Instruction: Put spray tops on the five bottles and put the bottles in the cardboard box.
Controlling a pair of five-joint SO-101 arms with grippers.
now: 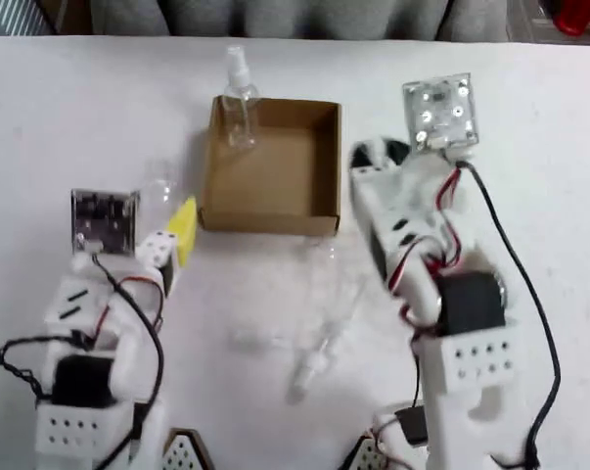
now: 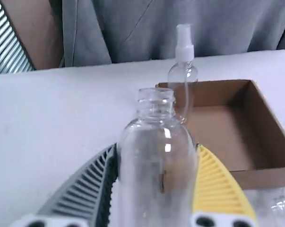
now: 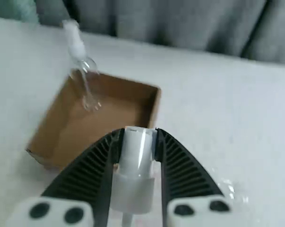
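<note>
The left claw [image 2: 156,153] was clamped on an uncapped bottle [image 2: 156,184], clear and held upright, just left of the cardboard box [image 1: 270,213] in the high view. The right claw [image 3: 137,137] was closed around a white spray top [image 3: 134,175], to the right of the box in that view. The box sat in the upper centre on the white bench [image 1: 529,176]. A capped bottle [image 1: 241,98] stood inside it at the upper left corner. Loose clear bottles [image 1: 314,367] lay on the bench below the box; I could not tell how many.
</note>
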